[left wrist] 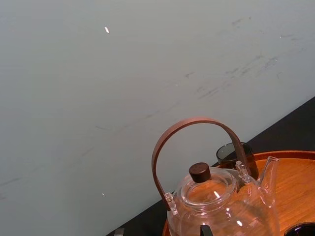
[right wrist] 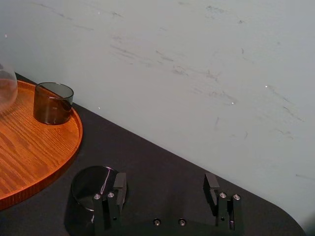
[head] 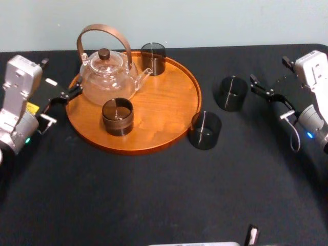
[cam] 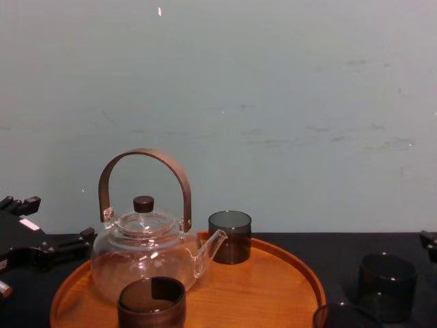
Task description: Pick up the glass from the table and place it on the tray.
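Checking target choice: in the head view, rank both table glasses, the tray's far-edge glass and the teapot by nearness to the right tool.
1. right table glass, beside the right tool.
2. front table glass, by the tray rim.
3. far-edge glass, on the tray.
4. teapot, tray's left.

Tray (head: 169, 100): right half bare, open from above.
Teapot (head: 108, 77): blocks left half (tall handle).
Front glass (head: 118, 117): just before teapot.
Rim glass (head: 205, 130): just beside tray's right front edge.
Table (head: 154, 200): front open.

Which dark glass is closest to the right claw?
The table glass farthest right, beside the right claw; the other three are by or on the tray.
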### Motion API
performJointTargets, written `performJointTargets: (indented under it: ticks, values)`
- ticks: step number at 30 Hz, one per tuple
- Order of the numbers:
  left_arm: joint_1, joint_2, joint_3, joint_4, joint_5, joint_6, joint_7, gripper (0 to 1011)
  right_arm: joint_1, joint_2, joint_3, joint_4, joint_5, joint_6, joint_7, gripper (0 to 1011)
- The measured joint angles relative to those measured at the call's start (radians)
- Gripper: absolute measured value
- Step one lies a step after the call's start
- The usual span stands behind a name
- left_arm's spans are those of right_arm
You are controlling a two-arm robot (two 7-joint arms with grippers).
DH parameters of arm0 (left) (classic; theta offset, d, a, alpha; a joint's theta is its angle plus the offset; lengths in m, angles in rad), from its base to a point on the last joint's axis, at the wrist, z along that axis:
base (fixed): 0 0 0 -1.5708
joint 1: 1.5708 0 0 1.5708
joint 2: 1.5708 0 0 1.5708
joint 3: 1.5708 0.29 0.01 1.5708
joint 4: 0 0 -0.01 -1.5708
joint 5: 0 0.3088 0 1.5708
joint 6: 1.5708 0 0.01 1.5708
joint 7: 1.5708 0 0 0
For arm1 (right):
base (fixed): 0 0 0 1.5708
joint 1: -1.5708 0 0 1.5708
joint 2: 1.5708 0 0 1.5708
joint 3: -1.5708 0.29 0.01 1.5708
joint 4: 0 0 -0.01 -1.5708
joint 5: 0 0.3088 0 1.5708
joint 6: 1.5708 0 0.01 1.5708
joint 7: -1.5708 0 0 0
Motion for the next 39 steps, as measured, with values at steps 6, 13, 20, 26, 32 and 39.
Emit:
performJointTargets:
  ticks: [6, 13, 20, 26, 32, 39]
  values:
    - [0.000, 0.000, 0.000, 0.000, 0.000, 0.000, 0.000, 1001, 0.000, 0.000, 0.000, 0.000, 0.000, 0.000, 0.000, 1002]
    - [0.000, 0.000, 0.000, 0.000, 0.000, 0.000, 0.000, 1001, 0.000, 0.000, 0.000, 0.000, 0.000, 0.000, 0.000, 1002]
    - [0.000, 0.000, 0.000, 0.000, 0.000, 0.000, 0.000, 1001, 0.000, 0.000, 0.000, 0.000, 0.000, 0.000, 0.000, 1002]
    - [0.000, 0.000, 0.000, 0.000, 0.000, 0.000, 0.000, 1001, 0.000, 0.000, 0.000, 0.000, 0.000, 0.000, 0.000, 1002]
    - [0.000, 0.000, 0.000, 0.000, 0.000, 0.000, 0.000, 1001, 0.000, 0.000, 0.000, 0.000, 0.000, 0.000, 0.000, 1002]
    - [0.000, 0.000, 0.000, 0.000, 0.000, 0.000, 0.000, 1001, 0.000, 0.000, 0.000, 0.000, 0.000, 0.000, 0.000, 1002]
